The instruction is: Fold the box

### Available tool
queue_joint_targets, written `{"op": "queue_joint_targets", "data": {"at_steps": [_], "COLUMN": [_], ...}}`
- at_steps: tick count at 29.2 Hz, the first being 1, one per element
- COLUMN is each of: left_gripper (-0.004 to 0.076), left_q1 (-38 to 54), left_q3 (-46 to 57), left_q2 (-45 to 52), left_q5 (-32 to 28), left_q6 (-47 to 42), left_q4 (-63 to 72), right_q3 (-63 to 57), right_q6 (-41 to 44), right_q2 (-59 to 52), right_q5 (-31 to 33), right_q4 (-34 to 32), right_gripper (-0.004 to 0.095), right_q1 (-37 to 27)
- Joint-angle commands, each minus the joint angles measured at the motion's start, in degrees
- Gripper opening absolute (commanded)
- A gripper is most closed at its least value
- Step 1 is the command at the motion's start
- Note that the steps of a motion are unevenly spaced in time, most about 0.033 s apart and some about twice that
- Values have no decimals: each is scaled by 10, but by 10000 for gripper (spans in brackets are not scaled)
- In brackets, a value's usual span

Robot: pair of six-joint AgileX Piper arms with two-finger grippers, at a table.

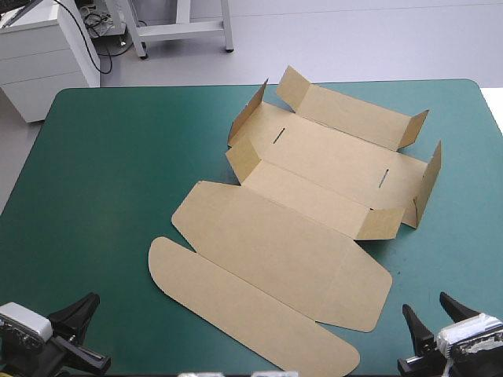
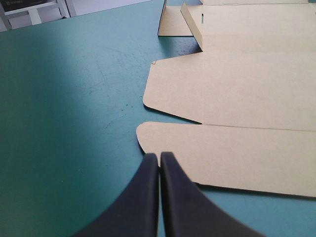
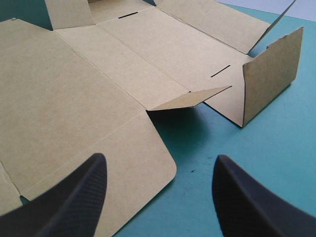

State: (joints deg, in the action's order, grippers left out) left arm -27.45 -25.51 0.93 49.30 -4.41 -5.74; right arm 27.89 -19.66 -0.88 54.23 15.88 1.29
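Note:
The brown box (image 1: 299, 236) lies as a cut sheet in the middle of the teal-green table (image 1: 118, 173). Its far half has low walls and side flaps (image 1: 428, 181) partly raised, while its near panels and the long rounded flap (image 1: 236, 314) lie flat. My left gripper (image 1: 88, 301) is shut at the near left corner. In the left wrist view the left gripper (image 2: 159, 155) points at the rounded flap's end (image 2: 148, 133) with nothing held. My right gripper (image 1: 431, 310) stands open at the near right. In the right wrist view the right gripper (image 3: 158, 168) hovers just short of the box's rounded near corner (image 3: 163, 168), and a small raised flap (image 3: 192, 98) lies ahead.
The box's far wall (image 1: 354, 118) stands a short way from the table's far edge. Its right flap is near the table's right edge. A white drawer cabinet (image 1: 39, 55) stands on the floor beyond the far left corner.

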Motion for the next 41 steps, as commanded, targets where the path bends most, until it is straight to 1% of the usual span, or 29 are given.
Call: {"op": "queue_joint_targets", "data": {"at_steps": [1,6,12,17,25,35,40,41], "left_gripper": [-8,-8,-8,-8,-8,-8,-8,-8], "left_q1": [-2,-2,-2,-2,-2,-2,-2,-2], "left_q3": [-12,-12,-12,-12,-12,-12,-12,-12], "left_q2": [3,3,3,3,3,3,3,3], "left_q5": [-42,-42,-42,-43,-43,-43,-43,-43], "left_q6": [-3,-3,-3,-3,-3,-3,-3,-3], "left_q4": [1,1,1,1,1,1,1,1], "right_q3": [13,15,34,82,172,186,186,186], "right_q6": [8,144,208,231,234,247,248,247], "right_q2": [-11,-2,85,203,386,558,613,625], "right_q5": [-47,-98,-81,-90,-90,-95,-126,-141], "right_q4": [23,23,8,7,10,15,34,43], "right_gripper": [533,533,535,535,535,535,535,535], "right_q1": [3,3,3,3,3,2,-12,-15]}}
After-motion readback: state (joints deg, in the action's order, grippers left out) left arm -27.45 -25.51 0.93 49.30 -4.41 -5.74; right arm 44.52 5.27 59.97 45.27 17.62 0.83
